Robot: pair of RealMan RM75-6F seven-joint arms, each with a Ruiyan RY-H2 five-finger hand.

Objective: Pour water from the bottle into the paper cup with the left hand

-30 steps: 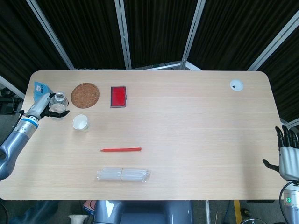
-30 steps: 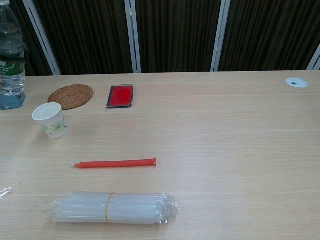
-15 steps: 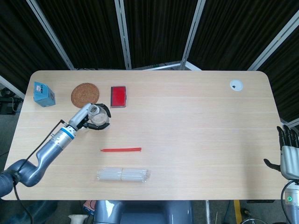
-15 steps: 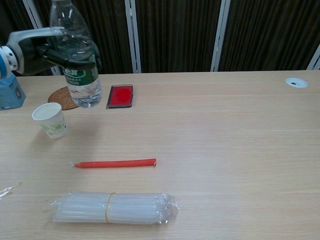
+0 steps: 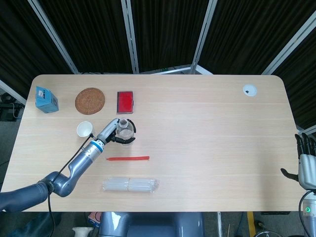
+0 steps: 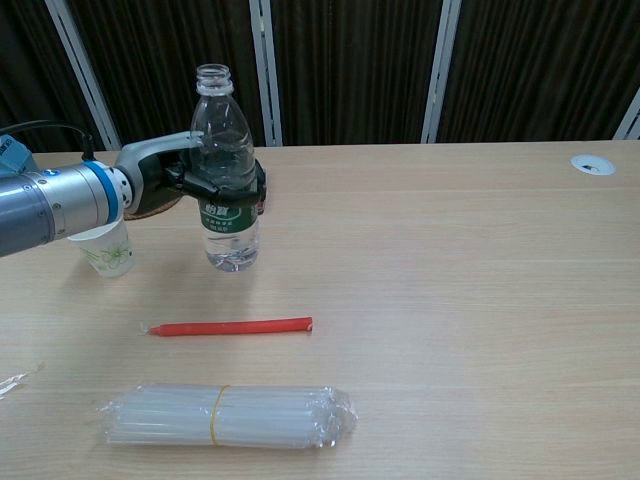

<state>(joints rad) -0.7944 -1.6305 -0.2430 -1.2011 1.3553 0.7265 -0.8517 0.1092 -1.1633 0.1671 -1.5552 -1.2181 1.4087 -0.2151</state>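
A light wooden table [image 5: 207,128] is seen from above in the head view. Across its left half a grey arm [image 5: 74,168] is stretched, and the left hand [image 6: 190,180] is wrapped around the bottle [image 6: 226,170] at its green label. The bottle is held upright and uncapped, its base at or just above the tabletop; which of the two cannot be told. The paper cup [image 5: 85,129] stands upright just to the left of the bottle, partly hidden behind the arm in the chest view. Nearer the table's front edge a bundle of clear straws [image 6: 226,416] is laid, and between it and the bottle a red stick [image 6: 228,327] lies flat. A round woven coaster [image 5: 90,100], a red case [image 5: 125,102] and a blue box [image 5: 46,99] are set along the far left. The right hand [image 5: 307,160] is kept off the table's right edge, fingers extended and nothing grasped.
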